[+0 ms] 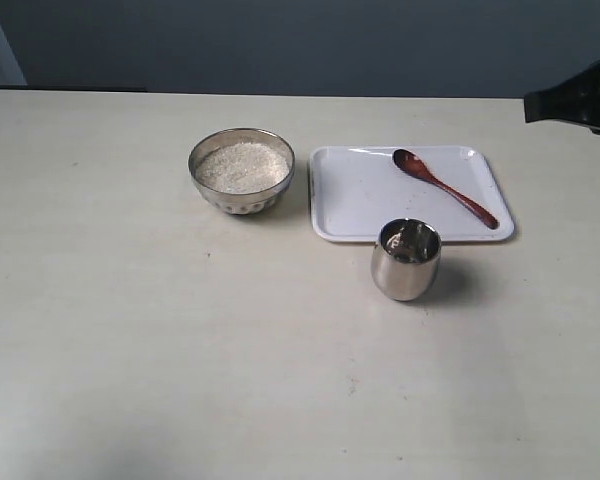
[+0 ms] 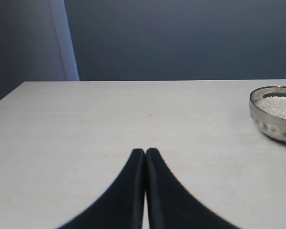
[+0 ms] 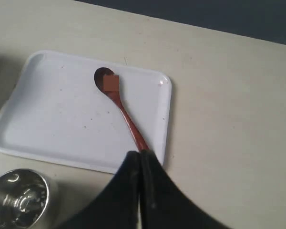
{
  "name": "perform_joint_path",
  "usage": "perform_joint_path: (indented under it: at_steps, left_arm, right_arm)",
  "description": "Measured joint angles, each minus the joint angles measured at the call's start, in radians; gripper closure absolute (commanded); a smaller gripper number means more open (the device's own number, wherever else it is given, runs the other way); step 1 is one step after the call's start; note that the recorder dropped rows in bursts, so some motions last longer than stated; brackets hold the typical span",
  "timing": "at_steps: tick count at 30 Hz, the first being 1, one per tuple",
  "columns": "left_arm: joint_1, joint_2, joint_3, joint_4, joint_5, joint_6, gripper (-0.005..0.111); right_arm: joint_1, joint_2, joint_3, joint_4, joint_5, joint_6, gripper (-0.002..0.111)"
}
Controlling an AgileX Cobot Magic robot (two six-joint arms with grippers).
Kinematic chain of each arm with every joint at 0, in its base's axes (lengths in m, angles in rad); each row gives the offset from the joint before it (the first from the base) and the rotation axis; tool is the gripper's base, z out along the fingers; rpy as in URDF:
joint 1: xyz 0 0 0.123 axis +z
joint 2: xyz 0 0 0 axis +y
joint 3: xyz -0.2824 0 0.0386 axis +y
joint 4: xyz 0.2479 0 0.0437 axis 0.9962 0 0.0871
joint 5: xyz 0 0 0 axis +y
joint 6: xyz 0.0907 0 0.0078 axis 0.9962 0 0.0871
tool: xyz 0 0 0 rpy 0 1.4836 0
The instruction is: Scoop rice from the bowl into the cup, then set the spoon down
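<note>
Exterior view: the spoon (image 1: 445,187) lies diagonally on the white tray (image 1: 350,205), right of centre, head upper left and handle lower right — nearer the right gripper (image 3: 140,153), fingers pressed together and empty, pointed at the handle end.

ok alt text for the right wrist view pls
A dark wooden spoon lies diagonally on a white tray on a pale table, its handle end hidden behind the shut right hand. Part of a steel cup shows beside the tray.
</note>
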Motion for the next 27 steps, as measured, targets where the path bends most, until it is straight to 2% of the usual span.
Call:
perform_joint_path:
  at_steps: [6, 11, 19, 27]
  left_arm:
    - [0.000, 0.000, 0.000, 0.000, 0.000, 0.000, 0.106]
    - [0.000, 0.000, 0.000, 0.000, 0.000, 0.000, 0.106]
    - [0.000, 0.000, 0.000, 0.000, 0.000, 0.000, 0.106]
    - [0.000, 0.000, 0.000, 0.000, 0.000, 0.000, 0.106]
  right_arm:
    - [-0.002, -0.023, 0.002, -0.048, -0.041, 0.000, 0.109]
    - [-0.064, -0.213, 0.037, -0.074, -0.018, 0.000, 0.109]
    - [-0.254, -0.652, 0.401, 0.038, -0.211, 0.000, 0.109]
    - [-0.284, -0.980, 0.690, 0.109, -0.216, 0.000, 0.109]
